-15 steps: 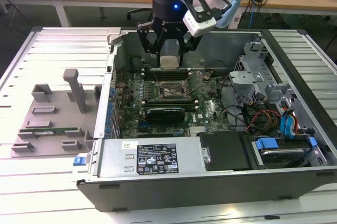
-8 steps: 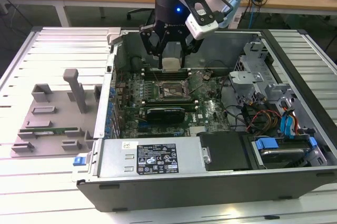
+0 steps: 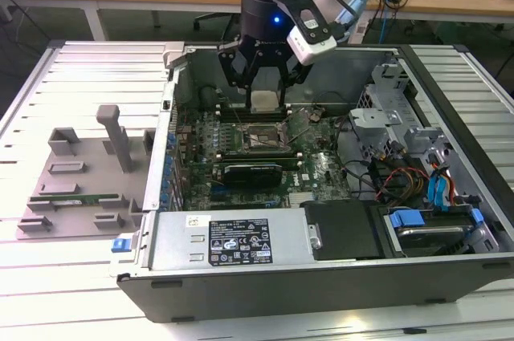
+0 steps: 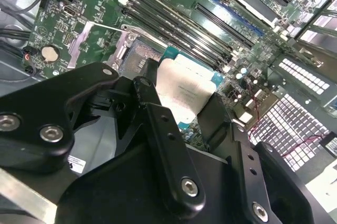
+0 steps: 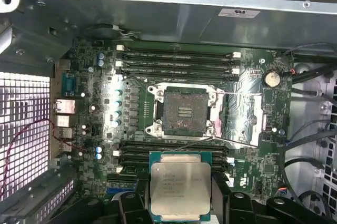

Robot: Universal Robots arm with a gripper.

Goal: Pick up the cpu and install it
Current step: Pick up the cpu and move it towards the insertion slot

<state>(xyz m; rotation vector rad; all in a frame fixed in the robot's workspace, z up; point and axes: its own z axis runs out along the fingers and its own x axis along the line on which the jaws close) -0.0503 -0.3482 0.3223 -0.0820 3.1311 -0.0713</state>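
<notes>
Grip confirmed: gripper [image 3: 265, 96] jaws clamped on two opposite edges of cpu [image 3: 264, 101], at upper centre of the exterior view, metal top upward. Open socket [image 3: 255, 139] lies just below it in that frame, clear of the cpu. Cpu appears level; its underside and corner marks are hidden.

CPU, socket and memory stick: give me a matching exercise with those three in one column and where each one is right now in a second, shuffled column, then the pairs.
Column one
1. cpu
2. socket
3. memory stick

Column two
A. lying in the grey tray, outside the case
B. held in the gripper, above the motherboard
C. open and empty, on the motherboard

Pairs: 1-B, 2-C, 3-A
</notes>
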